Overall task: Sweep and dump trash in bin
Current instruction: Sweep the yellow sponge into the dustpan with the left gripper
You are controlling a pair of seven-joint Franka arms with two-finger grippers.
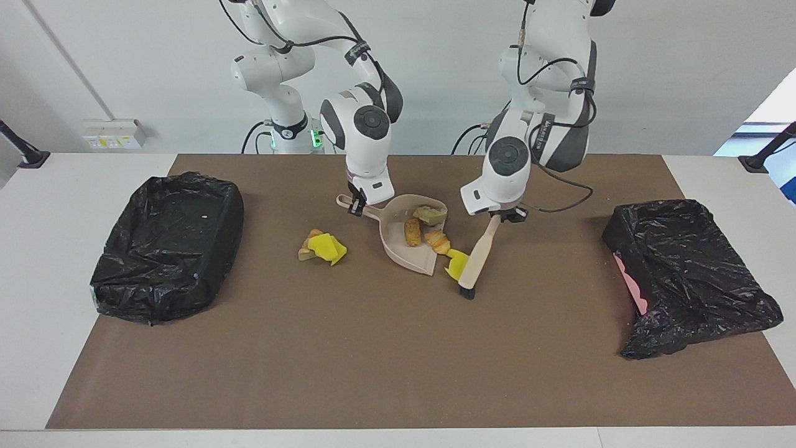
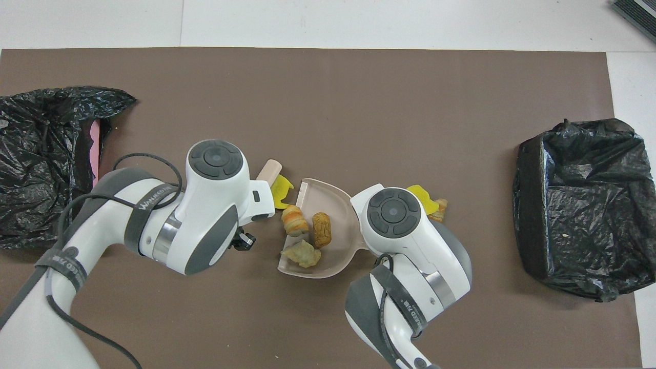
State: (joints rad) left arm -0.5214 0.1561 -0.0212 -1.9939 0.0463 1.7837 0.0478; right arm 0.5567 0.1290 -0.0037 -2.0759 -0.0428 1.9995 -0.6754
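Observation:
My right gripper [image 1: 356, 207] is shut on the handle of the beige dustpan [image 1: 398, 250], which lies on the brown mat. Three bread-like chunks [image 1: 412, 231] lie in the pan; they also show in the overhead view [image 2: 322, 229]. My left gripper [image 1: 506, 216] is shut on the beige brush [image 1: 476, 260], whose bristles touch the mat beside the pan's mouth. A yellow sponge piece [image 1: 457, 264] lies between the brush and the pan's lip, also seen in the overhead view [image 2: 282, 186]. A second heap of trash [image 1: 322, 246], yellow sponge on a bread chunk, lies beside the pan toward the right arm's end.
A black-bagged bin [image 1: 168, 242] stands at the right arm's end of the mat, also in the overhead view [image 2: 579, 205]. A second black bag [image 1: 684, 274], with something pink showing, lies at the left arm's end.

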